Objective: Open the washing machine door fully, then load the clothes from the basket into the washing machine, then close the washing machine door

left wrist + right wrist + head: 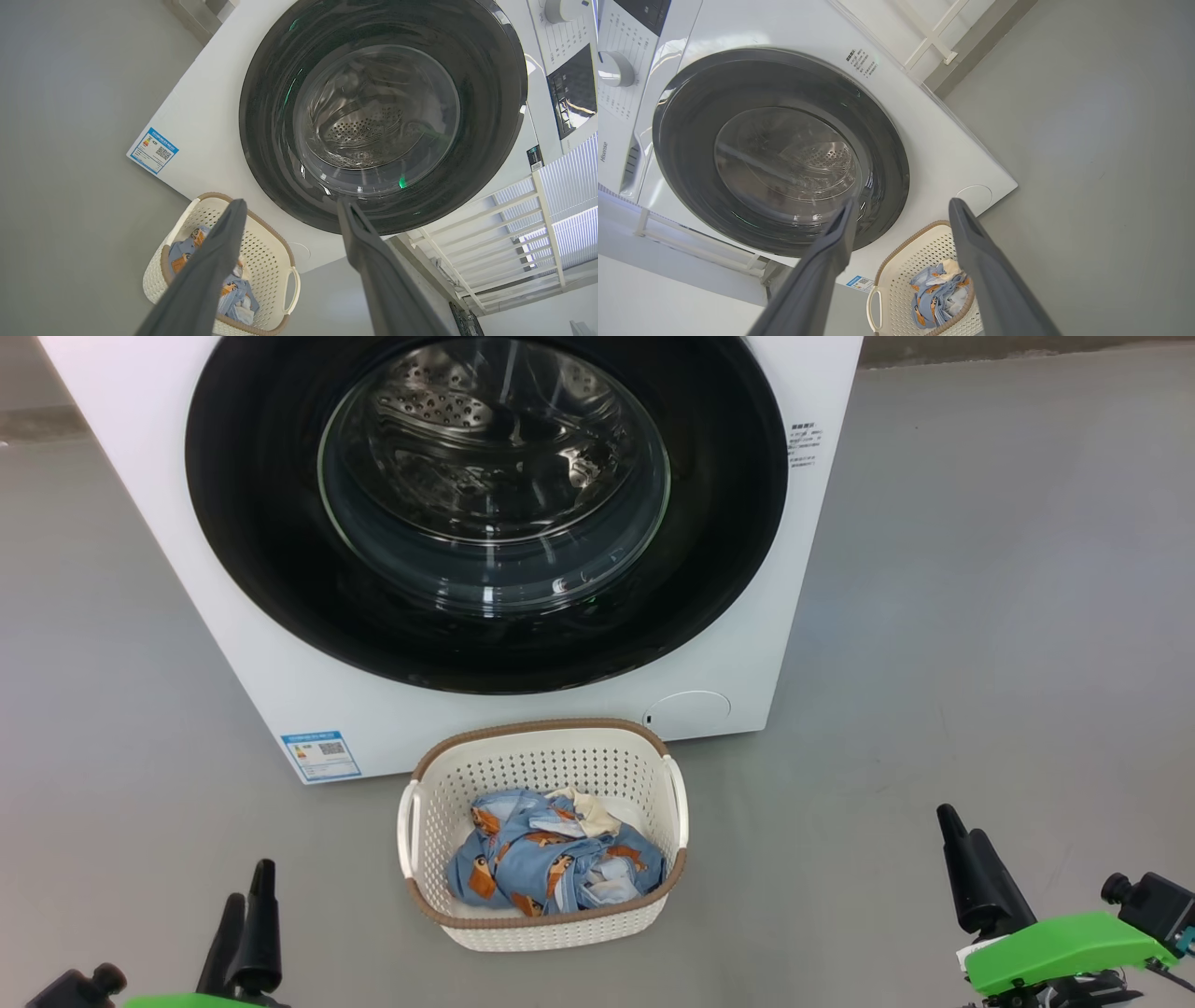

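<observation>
Washing machine door (252,504) is shut, dead ahead above the basket (541,725) of clothes (551,863). My left gripper sits nearer it than my right gripper; both have jaws spread, empty.

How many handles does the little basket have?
2. The left handle sits on the left end of the basket, and the right handle on its right end. No others seem hidden.

Washing machine (373,719) top cropped; blue sticker (320,756) print unreadable.
</observation>
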Robot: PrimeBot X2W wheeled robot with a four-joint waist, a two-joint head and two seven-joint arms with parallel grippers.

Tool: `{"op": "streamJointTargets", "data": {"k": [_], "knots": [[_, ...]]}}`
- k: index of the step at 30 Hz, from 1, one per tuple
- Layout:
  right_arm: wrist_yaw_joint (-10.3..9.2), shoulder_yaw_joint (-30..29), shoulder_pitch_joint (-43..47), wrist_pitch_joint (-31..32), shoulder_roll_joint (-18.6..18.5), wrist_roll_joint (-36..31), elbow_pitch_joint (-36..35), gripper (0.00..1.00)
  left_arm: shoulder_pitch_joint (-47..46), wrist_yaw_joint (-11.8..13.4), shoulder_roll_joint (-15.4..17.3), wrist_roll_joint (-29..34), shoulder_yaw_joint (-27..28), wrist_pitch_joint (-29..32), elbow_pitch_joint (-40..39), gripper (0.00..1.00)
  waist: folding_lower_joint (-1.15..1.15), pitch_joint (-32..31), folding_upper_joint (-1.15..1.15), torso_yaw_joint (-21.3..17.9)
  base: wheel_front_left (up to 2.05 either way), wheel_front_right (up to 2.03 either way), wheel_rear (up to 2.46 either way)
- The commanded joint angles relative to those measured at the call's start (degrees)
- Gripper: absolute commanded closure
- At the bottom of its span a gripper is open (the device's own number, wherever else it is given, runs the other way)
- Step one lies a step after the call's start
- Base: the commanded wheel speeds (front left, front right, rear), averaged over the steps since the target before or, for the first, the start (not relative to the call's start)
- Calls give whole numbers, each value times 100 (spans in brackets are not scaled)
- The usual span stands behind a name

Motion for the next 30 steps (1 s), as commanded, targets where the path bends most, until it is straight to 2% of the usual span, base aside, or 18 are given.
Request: {"op": "streamJointTargets", "data": {"k": [1, 30], "knots": [[-3, 97, -266, -77, -97, -203, -134, 0, -252, -12, 131, 174, 86, -73, -186, 0, 0, 1, 0, -2, 0, 0, 0], [-4, 186, -470, -546, -207, -2228, -167, 0, -245, -17, 234, 2149, 168, -546, -364, 0, 0, 15, 0, -27, 0, 0, 0]]}}
